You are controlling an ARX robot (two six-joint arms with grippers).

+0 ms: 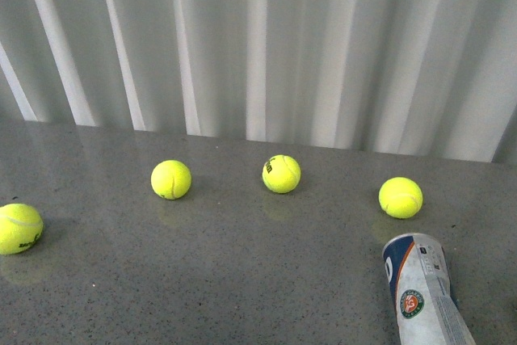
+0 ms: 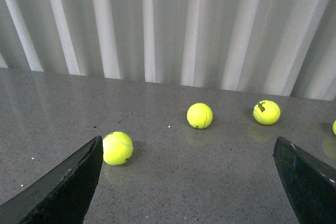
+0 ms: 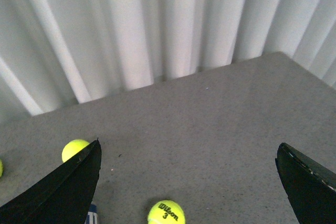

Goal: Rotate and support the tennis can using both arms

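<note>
The left gripper [image 2: 188, 139] and right gripper [image 3: 188, 143] both gape wide, their black fingers touching and holding nothing. The clear plastic tennis can with a blue-and-white label [image 1: 420, 288] lies on its side at the near right of the grey table [image 1: 242, 280]. Beyond it, four yellow tennis balls [image 1: 281, 174] sit apart before a white pleated curtain [image 1: 258, 38].
</note>
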